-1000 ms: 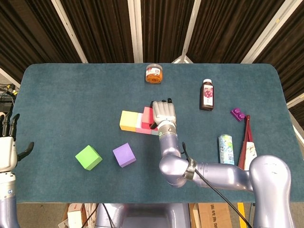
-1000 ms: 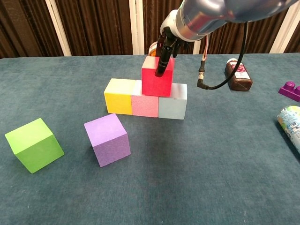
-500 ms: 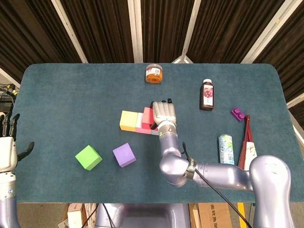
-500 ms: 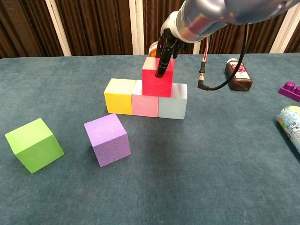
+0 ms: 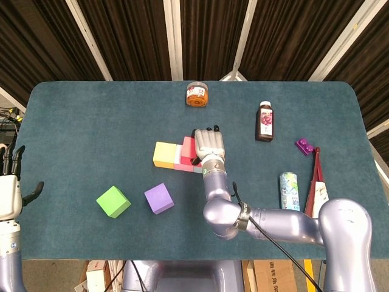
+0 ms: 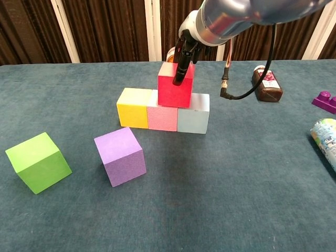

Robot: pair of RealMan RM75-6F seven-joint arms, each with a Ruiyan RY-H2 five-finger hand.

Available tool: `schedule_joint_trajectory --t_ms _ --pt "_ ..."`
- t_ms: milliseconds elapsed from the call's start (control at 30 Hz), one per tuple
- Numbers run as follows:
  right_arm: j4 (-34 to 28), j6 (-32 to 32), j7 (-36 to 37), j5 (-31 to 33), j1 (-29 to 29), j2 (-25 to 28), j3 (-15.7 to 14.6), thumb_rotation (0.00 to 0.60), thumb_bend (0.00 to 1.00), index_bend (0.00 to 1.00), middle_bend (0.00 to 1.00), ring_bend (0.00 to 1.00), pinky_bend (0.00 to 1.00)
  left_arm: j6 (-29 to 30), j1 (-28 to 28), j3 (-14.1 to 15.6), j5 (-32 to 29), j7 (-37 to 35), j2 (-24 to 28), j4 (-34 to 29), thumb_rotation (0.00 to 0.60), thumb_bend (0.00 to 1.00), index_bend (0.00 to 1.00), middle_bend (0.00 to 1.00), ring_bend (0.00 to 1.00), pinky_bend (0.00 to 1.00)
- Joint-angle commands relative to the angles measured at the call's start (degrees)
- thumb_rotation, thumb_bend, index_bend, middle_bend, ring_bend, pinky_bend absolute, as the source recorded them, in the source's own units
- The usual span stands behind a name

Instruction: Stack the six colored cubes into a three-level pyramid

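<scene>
Yellow (image 6: 135, 107), pink (image 6: 161, 117) and light blue (image 6: 193, 113) cubes form a touching row mid-table. On top, over the pink and light blue ones, sits a red cube (image 6: 173, 89). My right hand (image 6: 185, 52) grips it from above, with a finger down its front face. From the head camera the right hand (image 5: 208, 145) covers most of the red cube (image 5: 188, 149). A purple cube (image 6: 120, 156) and a green cube (image 6: 38, 161) lie loose at the front left. At the table's left edge my left hand (image 5: 9, 185) is open, fingers apart and holding nothing.
An orange jar (image 5: 197, 94) stands at the back behind the stack. Right of the stack are a brown bottle (image 6: 266, 83), a purple toy brick (image 6: 326, 101), a can (image 6: 326, 134) lying down and a red-and-white packet (image 5: 317, 182) at the table's right edge.
The red cube and my right hand have shifted very slightly left and up on the row. The other cubes and my left hand have not moved.
</scene>
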Motion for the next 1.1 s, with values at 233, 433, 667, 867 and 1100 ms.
schedule_joint_trajectory --t_ms 233,433,667,867,1100 --pt "0.79 -0.27 -0.06 0.29 0.06 -0.23 0.03 0.6 0.28 0.38 0.31 0.16 0.0 0.06 0.03 -0.09 -0.12 0.09 -0.04 0.05 0.6 0.27 0.1 0.01 0.0 0.0" --pt "0.82 -0.57 -0.46 0.55 -0.05 -0.12 -0.17 0.6 0.28 0.38 0.31 0.15 0.0 0.06 -0.02 -0.16 -0.17 0.22 -0.14 0.18 0.6 0.27 0.1 0.01 0.0 0.0" --pt "0.53 -0.57 -0.41 0.5 -0.22 0.05 -0.22 0.6 0.28 0.38 0.3 0.15 0.0 -0.01 -0.09 -0.07 -0.08 0.44 -0.29 0.25 0.6 0.27 0.1 0.01 0.0 0.0" --pt "0.45 -0.57 -0.29 0.35 -0.37 0.09 -0.36 0.6 0.28 0.37 0.29 0.14 0.0 0.15 -0.05 -0.05 0.0 0.56 -0.38 0.24 0.6 0.27 0.1 0.01 0.0 0.0" --pt "-0.13 -0.37 -0.45 0.13 -0.41 0.35 -0.52 0.6 0.28 0.32 0.23 0.08 0.0 -0.03 -0.15 0.0 -0.02 0.76 -0.54 0.36 0.6 0.27 0.1 0.01 0.0 0.0"
